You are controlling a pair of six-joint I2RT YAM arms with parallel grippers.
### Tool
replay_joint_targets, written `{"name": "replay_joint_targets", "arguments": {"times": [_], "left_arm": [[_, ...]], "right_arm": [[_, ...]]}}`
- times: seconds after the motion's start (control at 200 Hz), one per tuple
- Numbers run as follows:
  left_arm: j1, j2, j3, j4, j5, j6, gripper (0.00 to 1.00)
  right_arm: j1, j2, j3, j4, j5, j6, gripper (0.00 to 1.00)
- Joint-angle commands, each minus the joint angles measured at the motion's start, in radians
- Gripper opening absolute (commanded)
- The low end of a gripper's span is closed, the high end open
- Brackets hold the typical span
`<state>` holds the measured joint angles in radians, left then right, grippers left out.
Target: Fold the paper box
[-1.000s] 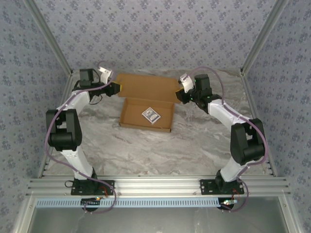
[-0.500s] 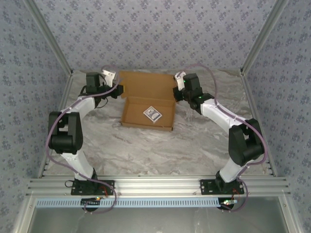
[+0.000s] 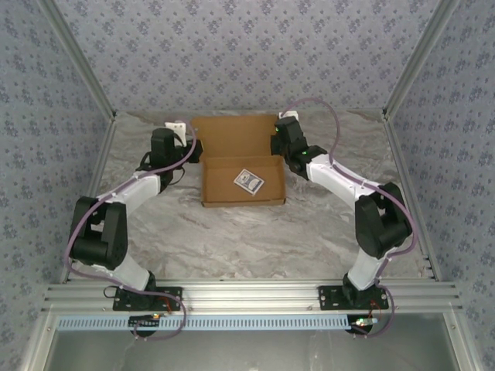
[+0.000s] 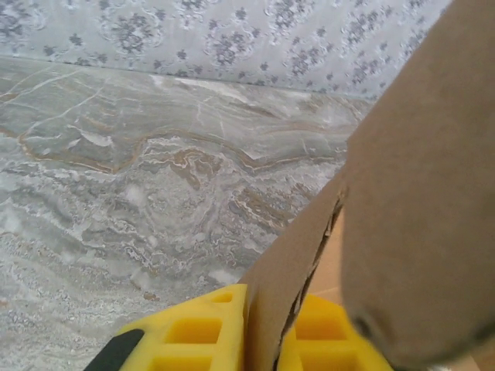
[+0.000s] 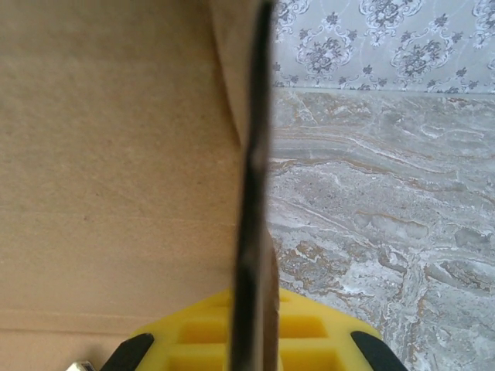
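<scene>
- Where the left arm (image 3: pixel 139 185) reaches in over the table (image 3: pixel 232 239), its glossy white shells and black joints lead up to the left gripper (image 3: pixel 195 150). The gripper sits at the left side of the paper box (image 3: pixel 232 137), toward the far end.
- Left wrist view: the left gripper (image 4: pixel 263 334) has yellow moulded pads (image 4: pixel 197 332) w/ square pockets, one on each side of a thin upright cardbd wall. Jaws are narrow, pinching that wall of the paper box (image 4: pixel 418 193). The cut edge looks rough and layered; the face is matte brown and fibrous.
- Table: smooth marble-look top, grey w/ tan veins.
- Paper box: plain brown cardbd mailer, a shallow rectangular tray w/ low walls and a broad lid panel behind it. Can't tell how far the lid is lifted. It sits centre-far on the table, btwn the two grippers.
- Card (image 3: pixel 249 180): small rectangle, white w/ dark print, lying flat and slightly skewed inside the tray, right of centre.
- Right gripper (image 3: pixel 279 145): at the box's right side, far end.
- Right wrist view: the right gripper (image 5: pixel 255 336) has yellow pads (image 5: pixel 309 332) flanking a cardbd edge seen end-on as a thin dark line. Jaws are narrow, clamped on that wall. A wide flat panel of the paper box (image 5: pixel 116 154) lies to its left.
- Right arm (image 3: pixel 340 178): white and black, w/ a purple cable (image 3: pixel 325 108) looping above it.
</scene>
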<state>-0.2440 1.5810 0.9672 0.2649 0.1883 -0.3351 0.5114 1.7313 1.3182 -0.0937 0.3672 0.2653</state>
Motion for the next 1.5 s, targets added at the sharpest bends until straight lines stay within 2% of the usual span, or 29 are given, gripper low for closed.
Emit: {"name": "replay_joint_targets", "arguments": {"times": [0.0, 0.2, 0.5, 0.795, 1.114, 1.344, 1.494], "left_arm": [[-0.013, -0.047, -0.001, 0.048, -0.214, -0.133, 0.10], [-0.114, -0.056, -0.040, 0.086, -0.442, -0.183, 0.07], [-0.243, -0.076, -0.142, 0.202, -0.711, -0.209, 0.05], [-0.351, -0.093, -0.267, 0.343, -0.907, -0.185, 0.04], [-0.445, -0.052, -0.372, 0.524, -1.015, -0.137, 0.04], [-0.495, -0.038, -0.464, 0.624, -1.035, -0.087, 0.06], [-0.505, -0.024, -0.500, 0.633, -1.041, -0.093, 0.07]], "right_arm": [[-0.013, 0.016, 0.035, -0.015, 0.127, 0.076, 0.08], [-0.005, 0.005, 0.008, 0.044, 0.158, 0.090, 0.07], [-0.004, -0.026, -0.083, 0.171, 0.142, 0.103, 0.05], [0.003, -0.079, -0.244, 0.315, 0.130, 0.103, 0.04], [0.016, -0.143, -0.394, 0.446, 0.110, 0.096, 0.03], [0.024, -0.183, -0.500, 0.519, 0.109, 0.074, 0.03], [0.031, -0.217, -0.576, 0.566, 0.123, 0.063, 0.03]]}}
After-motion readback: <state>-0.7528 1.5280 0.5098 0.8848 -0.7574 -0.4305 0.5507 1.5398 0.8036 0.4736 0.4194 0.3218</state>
